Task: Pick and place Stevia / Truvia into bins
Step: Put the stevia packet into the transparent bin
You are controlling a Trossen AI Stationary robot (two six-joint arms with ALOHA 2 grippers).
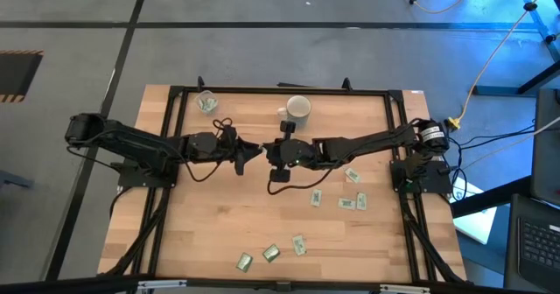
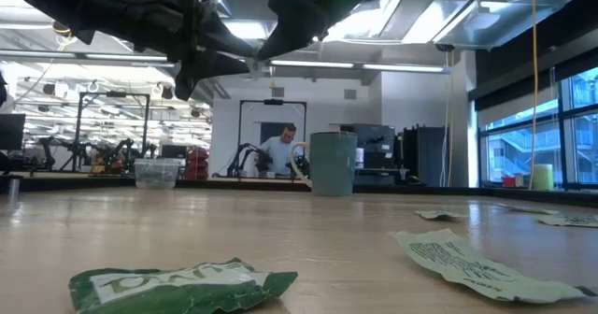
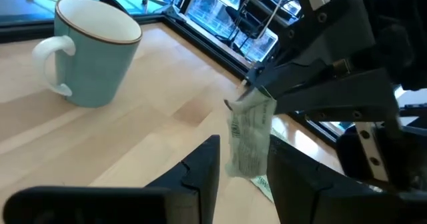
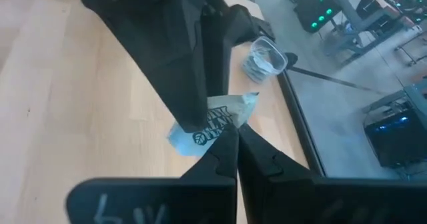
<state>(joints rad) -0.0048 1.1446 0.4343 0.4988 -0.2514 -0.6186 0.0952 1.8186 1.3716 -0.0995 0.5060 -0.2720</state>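
Note:
A green-and-white Stevia sachet hangs in mid-air over the table's middle, in front of the pale mug. My right gripper, reaching in from the table's right, is shut on it. My left gripper comes from the left and is open, one finger on either side of the sachet's lower half. In the right wrist view a left finger covers part of the sachet. The clear cup stands at the far left with sachets in it. My right gripper pinches the sachet's crumpled upper end between its two fingers, slanting down from the table's right. The sachet hangs upright below the fingertips, clear of the table. My left gripper: I cannot tell whether either finger touches the sachet's sides.
Several loose sachets lie on the wood at the right and near the front edge. Two of them show close in the low view. A black frame runs along the table's far edge.

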